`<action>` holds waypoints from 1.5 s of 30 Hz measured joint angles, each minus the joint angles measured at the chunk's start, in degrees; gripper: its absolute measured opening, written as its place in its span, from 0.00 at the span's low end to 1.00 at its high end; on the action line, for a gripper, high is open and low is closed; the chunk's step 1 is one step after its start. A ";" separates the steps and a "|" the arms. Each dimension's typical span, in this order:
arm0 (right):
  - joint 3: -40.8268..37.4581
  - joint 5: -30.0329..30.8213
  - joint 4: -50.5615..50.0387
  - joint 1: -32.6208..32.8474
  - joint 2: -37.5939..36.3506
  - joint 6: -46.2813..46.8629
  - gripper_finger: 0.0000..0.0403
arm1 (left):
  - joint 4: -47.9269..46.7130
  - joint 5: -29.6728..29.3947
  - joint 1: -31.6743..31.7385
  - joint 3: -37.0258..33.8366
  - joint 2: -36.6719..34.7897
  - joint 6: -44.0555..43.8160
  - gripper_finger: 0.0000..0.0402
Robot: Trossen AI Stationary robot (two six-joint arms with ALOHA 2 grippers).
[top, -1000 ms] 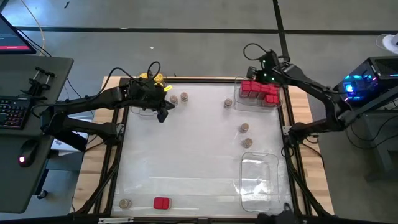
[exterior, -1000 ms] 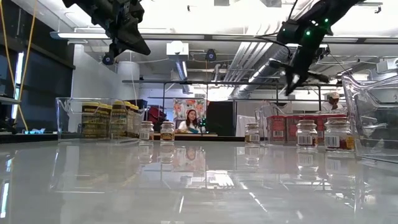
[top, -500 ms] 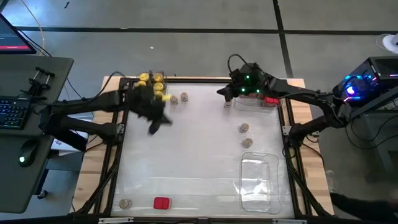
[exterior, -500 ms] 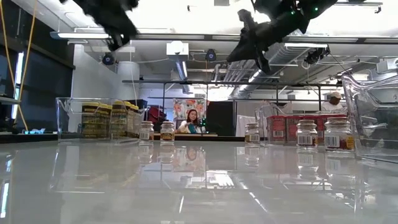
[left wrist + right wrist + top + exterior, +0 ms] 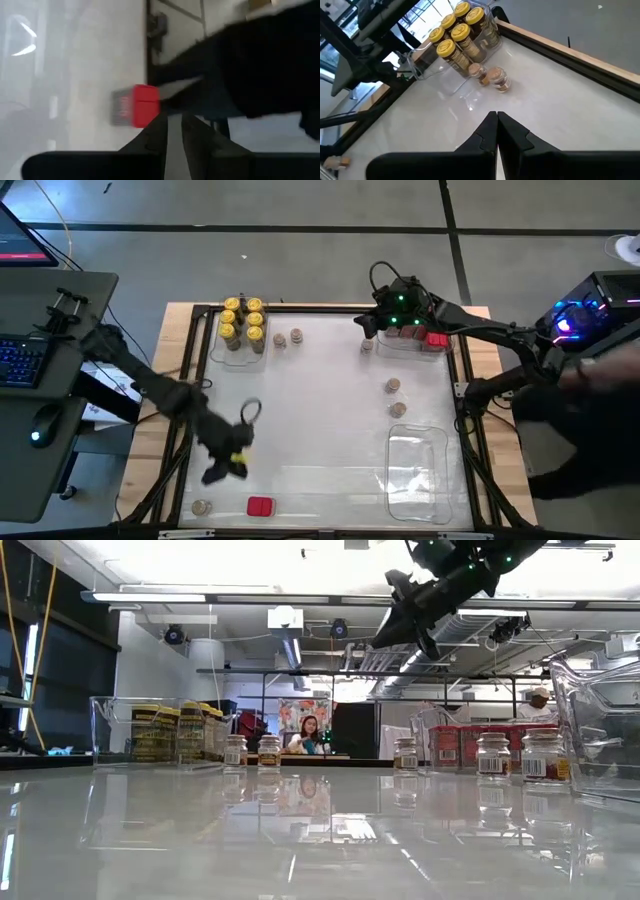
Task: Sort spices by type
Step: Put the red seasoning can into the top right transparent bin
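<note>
Your left gripper (image 5: pixel 225 463) hangs over the table's near left part, fingers nearly pressed together, nothing between them. The red box (image 5: pixel 260 506) lies just beyond it, near the front edge, apart. Your right gripper (image 5: pixel 362 326) is at the far right, fingers together, high above the table.
</note>
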 joint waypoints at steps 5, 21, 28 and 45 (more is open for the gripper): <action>0.00 -0.13 -0.11 -1.25 0.00 -2.68 0.00 | -1.71 -2.41 -5.42 8.74 12.38 6.65 0.01; 0.00 -2.99 -6.22 -4.03 0.00 -5.62 0.00 | -0.86 -3.10 -8.52 13.01 29.07 13.45 0.00; 0.00 -3.39 -6.62 -4.02 0.00 -7.24 0.00 | -0.94 -2.34 -8.35 12.91 32.31 12.23 0.00; 0.00 -13.21 -6.79 -6.14 -8.65 -7.42 0.00 | -11.98 -14.74 8.17 13.02 32.12 40.14 0.00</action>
